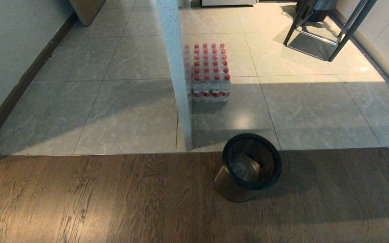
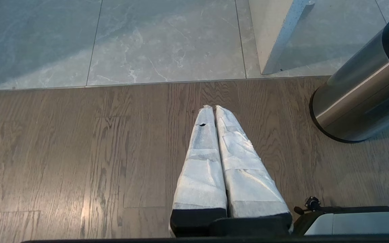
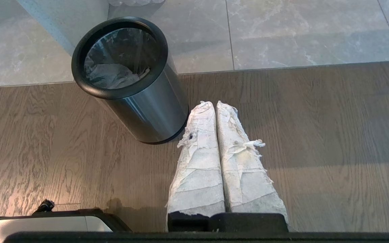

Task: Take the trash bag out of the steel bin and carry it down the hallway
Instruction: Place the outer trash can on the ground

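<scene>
Right gripper (image 3: 213, 104): my wrapped fingers pressed together, holding nothing, above the wood-plank floor (image 1: 113, 202) just beside the steel bin (image 3: 147, 108).
Left gripper (image 2: 213, 108): my fingers together too, empty, over the planks, the bin off to one side.
Steel bin: upright on the planks at the tile edge, near a white partition (image 1: 177, 84).
Trash bag (image 3: 113, 72): inside the bin, pale scraps showing through.
Hallway (image 1: 113, 101): grey tiles beyond, a pack of red-capped bottles (image 1: 209, 72) against the partition.
</scene>
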`<state>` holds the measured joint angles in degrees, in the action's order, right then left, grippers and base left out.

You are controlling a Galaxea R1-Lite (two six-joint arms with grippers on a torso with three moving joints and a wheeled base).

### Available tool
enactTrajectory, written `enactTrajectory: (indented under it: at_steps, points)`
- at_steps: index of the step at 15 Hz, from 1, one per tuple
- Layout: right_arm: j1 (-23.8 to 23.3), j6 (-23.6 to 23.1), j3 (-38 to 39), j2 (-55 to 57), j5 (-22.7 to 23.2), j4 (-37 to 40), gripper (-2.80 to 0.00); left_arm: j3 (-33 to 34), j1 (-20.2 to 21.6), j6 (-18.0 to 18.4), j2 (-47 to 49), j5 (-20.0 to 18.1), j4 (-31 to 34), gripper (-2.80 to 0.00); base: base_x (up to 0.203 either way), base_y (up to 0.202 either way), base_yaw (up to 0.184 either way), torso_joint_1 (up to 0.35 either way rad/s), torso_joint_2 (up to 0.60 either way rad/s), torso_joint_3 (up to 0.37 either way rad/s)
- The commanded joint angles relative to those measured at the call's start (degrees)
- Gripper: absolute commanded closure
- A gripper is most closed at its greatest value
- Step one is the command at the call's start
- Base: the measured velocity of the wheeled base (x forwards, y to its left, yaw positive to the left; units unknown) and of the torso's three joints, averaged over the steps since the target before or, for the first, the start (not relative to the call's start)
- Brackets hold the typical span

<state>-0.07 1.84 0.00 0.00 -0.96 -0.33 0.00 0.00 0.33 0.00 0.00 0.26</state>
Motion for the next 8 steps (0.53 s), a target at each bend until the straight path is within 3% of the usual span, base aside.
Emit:
enactTrajectory:
  at_steps: [1,6,8]
  points:
    - [0.01,-0.08,0.09,0.00,-0.01,-0.03,0.00,0.00,0.00,0.02,0.00,0.00,0.00,0.00,0.000,0.000,0.000,0.000,0.00,0.000]
    - [0.00,-0.48,-0.65,-0.02,0.17,0.21,0.00,0.00,0.00,0.02,-0.03,0.00,0.00,0.00,0.000,0.000,0.000,0.000,0.00,0.000]
    - [0.03,-0.80,-8.26,2.82,0.27,2.43,0.00,0.00,0.00,0.02,-0.07,0.00,0.00,0.00,0.000,0.000,0.000,0.000,0.00,0.000]
